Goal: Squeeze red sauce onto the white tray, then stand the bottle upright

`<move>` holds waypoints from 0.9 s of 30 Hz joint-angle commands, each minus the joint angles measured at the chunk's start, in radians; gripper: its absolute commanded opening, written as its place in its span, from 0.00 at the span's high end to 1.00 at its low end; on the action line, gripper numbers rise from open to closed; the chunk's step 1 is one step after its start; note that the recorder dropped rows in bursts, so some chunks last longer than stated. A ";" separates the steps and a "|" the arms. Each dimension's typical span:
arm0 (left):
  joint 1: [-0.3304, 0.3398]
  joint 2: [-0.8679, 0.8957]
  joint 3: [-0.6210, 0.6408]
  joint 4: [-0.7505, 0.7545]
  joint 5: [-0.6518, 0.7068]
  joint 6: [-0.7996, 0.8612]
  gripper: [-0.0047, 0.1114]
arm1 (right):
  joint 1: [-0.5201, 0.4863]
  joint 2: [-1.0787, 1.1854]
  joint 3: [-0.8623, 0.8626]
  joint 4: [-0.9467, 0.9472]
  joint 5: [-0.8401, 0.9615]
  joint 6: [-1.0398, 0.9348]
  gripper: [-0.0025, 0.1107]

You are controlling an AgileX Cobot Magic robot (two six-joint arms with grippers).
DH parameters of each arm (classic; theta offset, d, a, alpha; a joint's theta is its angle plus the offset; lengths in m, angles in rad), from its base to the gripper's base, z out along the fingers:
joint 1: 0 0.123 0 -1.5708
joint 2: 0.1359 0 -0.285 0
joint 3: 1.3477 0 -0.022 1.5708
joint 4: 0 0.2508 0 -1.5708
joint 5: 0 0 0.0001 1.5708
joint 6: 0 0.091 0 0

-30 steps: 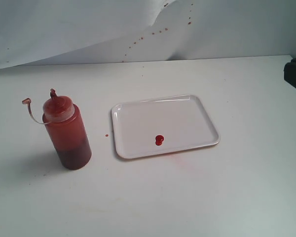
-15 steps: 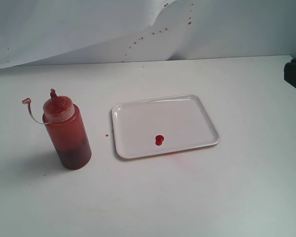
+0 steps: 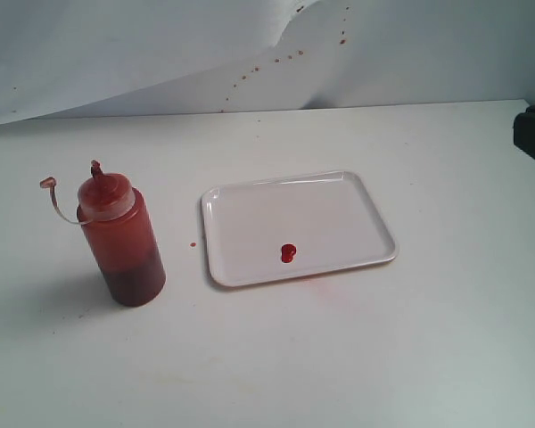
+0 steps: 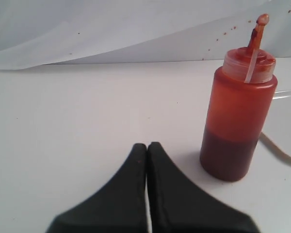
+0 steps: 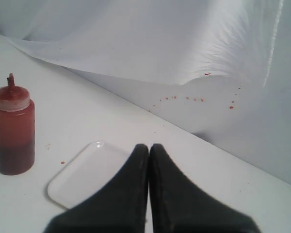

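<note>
Exterior view: bottle (image 3: pixel 120 236) stands upright on the desk (image 3: pixel 339 357), left of the tray (image 3: pixel 339 201) holding the sauce (image 3: pixel 288 253). Left end effector (image 4: pixel 146 145) and right end effector (image 5: pixel 149 145) are pressed together, empty; steer them wide of the bottle.

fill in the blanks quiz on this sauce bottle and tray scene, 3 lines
1. The squeeze bottle is not lying down; it stands ____ on the table.
2. The white tray holds one small blob of sauce whose colour is ____.
3. The left pincer and the right pincer hold nothing; both are ____.

Missing words: upright; red; shut
</note>
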 commanded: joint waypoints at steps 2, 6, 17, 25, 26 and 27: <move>0.023 -0.003 0.004 0.002 -0.005 0.003 0.95 | 0.001 -0.002 0.005 0.003 -0.004 0.005 0.98; 0.044 -0.003 0.004 0.002 -0.005 0.003 0.95 | 0.001 -0.002 0.005 0.003 -0.004 0.005 0.98; 0.059 -0.003 0.004 0.002 -0.005 0.001 0.95 | 0.001 -0.002 0.005 0.004 -0.004 0.005 0.98; 0.059 -0.003 0.004 0.002 -0.005 0.001 0.95 | 0.001 -0.002 0.005 0.004 -0.004 0.005 0.98; 0.059 -0.003 0.004 0.002 -0.005 0.001 0.95 | 0.001 -0.002 0.005 0.004 -0.004 0.005 0.98; 0.059 -0.003 0.004 0.002 -0.005 0.001 0.95 | 0.001 -0.002 0.005 0.004 -0.004 0.005 0.98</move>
